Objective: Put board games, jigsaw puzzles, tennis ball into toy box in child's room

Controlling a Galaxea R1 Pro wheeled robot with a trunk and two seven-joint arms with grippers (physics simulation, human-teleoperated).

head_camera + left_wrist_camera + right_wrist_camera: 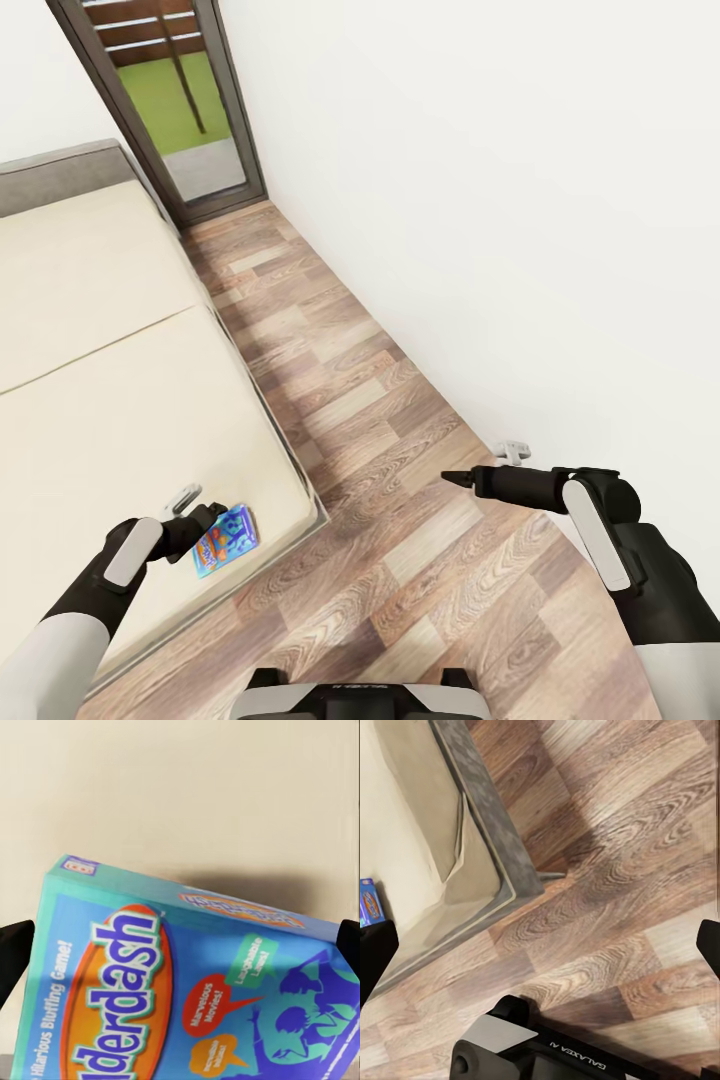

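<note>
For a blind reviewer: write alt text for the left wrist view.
A blue board game with orange-ringed lettering sits tilted between the left gripper's two dark fingers, above the cream mattress of the bed.

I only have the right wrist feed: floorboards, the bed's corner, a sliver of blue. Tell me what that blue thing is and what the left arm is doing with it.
Observer: It is a board game, blue and teal with an orange oval; the left wrist view shows the letters "derdash" on its cover.
Operator: Report the left gripper.
Observer: The left gripper is at the box's edge in the head view, its fingers on either side of the box; whether they are closed on it I cannot tell.
Operator: Say where the box is.
Observer: Over the cream bed, near its corner.
</note>
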